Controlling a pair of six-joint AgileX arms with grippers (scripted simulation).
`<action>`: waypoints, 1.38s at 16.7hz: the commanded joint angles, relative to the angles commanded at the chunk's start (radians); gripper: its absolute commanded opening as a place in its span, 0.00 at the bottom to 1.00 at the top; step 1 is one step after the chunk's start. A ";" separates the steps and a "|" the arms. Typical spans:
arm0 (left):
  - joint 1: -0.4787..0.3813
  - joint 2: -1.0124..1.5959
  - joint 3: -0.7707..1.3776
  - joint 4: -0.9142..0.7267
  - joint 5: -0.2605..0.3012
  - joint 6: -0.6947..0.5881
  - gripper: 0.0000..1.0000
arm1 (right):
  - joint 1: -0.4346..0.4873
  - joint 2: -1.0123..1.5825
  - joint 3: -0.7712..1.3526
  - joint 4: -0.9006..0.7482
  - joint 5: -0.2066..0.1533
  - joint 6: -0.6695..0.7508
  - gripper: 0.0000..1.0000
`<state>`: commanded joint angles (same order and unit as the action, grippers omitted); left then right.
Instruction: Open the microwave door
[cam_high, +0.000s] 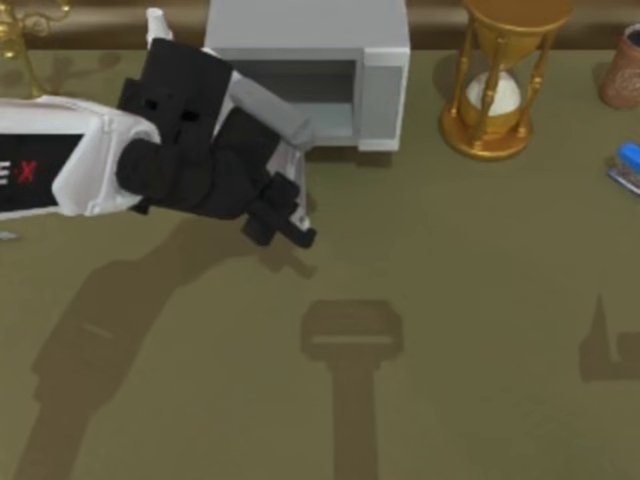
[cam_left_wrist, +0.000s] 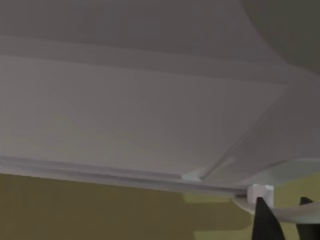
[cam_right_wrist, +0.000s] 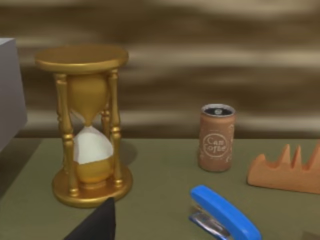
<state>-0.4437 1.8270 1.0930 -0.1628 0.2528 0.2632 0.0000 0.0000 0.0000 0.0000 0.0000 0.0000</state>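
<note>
The left gripper (cam_high: 285, 215) is pinching the handle (cam_left_wrist: 261, 191) of the microwave door (cam_high: 268, 108), swinging it open from the microwave (cam_high: 320, 40) at the table's back centre; a slipping grip risks dropping it.

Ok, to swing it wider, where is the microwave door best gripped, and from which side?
Probably the pale handle bar on the free edge of the microwave door, approached from the table's front. The door stands ajar, hinged at the top view's left, so that edge is farthest from the hinge and gives most leverage. The left gripper is there.
</note>
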 joint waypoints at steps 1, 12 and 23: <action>0.000 0.000 0.000 0.000 0.000 0.000 0.00 | 0.000 0.000 0.000 0.000 0.000 0.000 1.00; 0.031 -0.013 -0.012 -0.020 0.055 0.072 0.00 | 0.000 0.000 0.000 0.000 0.000 0.000 1.00; 0.033 -0.013 -0.013 -0.022 0.058 0.077 0.00 | 0.000 0.000 0.000 0.000 0.000 0.000 1.00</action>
<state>-0.4107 1.8142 1.0804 -0.1848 0.3108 0.3402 0.0000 0.0000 0.0000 0.0000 0.0000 0.0000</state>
